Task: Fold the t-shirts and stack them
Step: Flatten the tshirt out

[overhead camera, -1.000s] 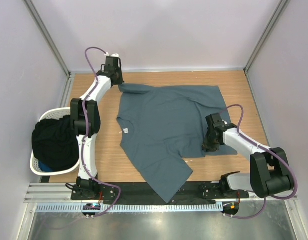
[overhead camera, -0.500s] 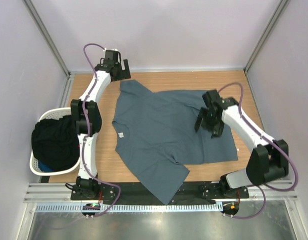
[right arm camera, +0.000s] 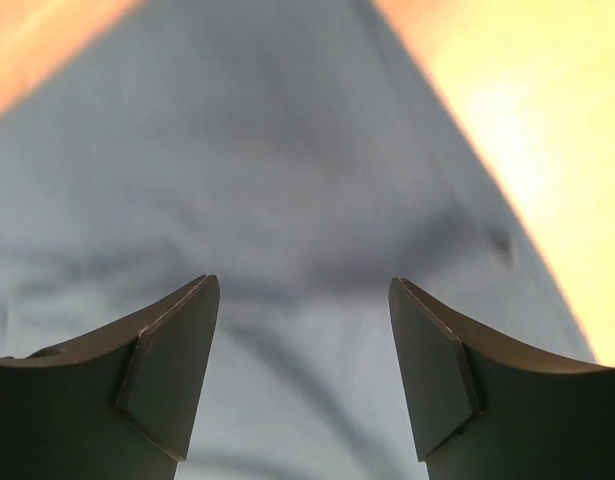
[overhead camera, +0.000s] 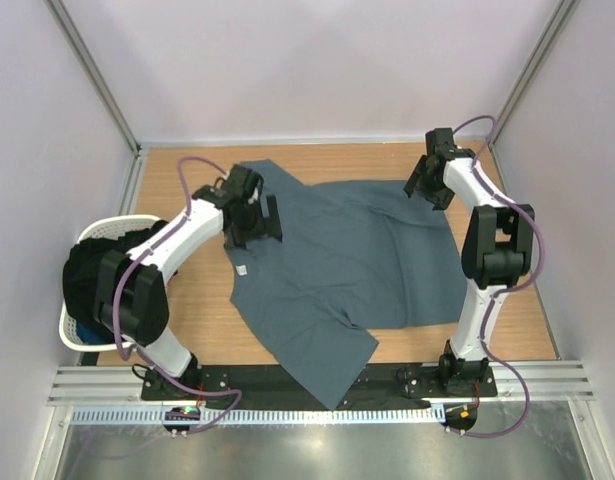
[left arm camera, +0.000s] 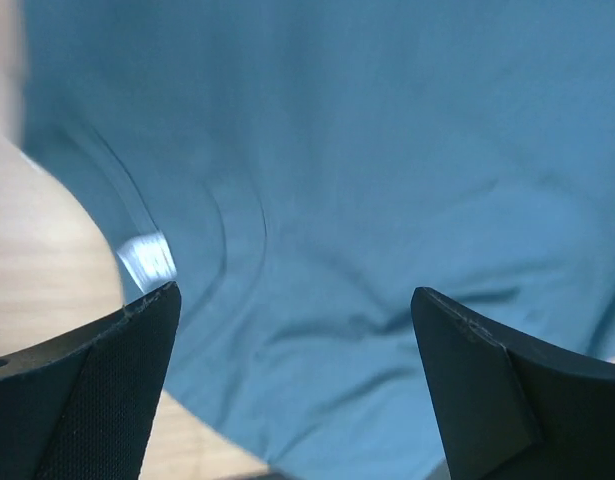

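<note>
1. Slate blue-grey cloth t-shirt point(overhead camera: 337, 260) is lying spread on the wooden table point(overhead camera: 357, 160), collar leftward, hem rightward.
2. Left gripper point(overhead camera: 255, 226), jaws spread, is hovering over its collar.
3. Right gripper point(overhead camera: 427, 190), likewise spread, is hovering over the far hem corner.

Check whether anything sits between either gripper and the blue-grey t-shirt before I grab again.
Nothing visible does. The left gripper hangs open over the t-shirt at its collar, near the neck label. The right gripper hangs open over its far right corner. Each wrist view shows only cloth in the gap.
</note>
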You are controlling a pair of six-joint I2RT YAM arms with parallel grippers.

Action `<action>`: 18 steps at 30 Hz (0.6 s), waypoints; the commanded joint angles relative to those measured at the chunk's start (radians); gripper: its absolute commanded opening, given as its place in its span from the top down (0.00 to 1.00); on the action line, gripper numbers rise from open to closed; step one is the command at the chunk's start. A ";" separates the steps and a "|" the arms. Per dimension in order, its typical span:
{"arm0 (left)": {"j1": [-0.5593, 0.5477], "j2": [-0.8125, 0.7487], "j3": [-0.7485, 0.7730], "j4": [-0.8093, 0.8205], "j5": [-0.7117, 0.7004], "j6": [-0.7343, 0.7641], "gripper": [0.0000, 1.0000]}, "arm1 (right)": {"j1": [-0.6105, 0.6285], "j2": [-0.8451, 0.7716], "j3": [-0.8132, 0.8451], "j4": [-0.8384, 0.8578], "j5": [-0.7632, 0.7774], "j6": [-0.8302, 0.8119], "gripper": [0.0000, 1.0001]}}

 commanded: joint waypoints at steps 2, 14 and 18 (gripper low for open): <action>-0.083 -0.016 -0.173 0.026 0.089 -0.042 0.05 | -0.009 0.142 0.161 0.192 -0.013 -0.091 0.26; -0.187 0.027 -0.402 0.158 0.083 -0.101 0.20 | -0.009 0.361 0.267 0.304 -0.086 -0.134 0.31; -0.188 0.044 -0.456 0.122 0.037 -0.127 0.26 | -0.011 0.406 0.303 0.306 -0.058 -0.154 0.31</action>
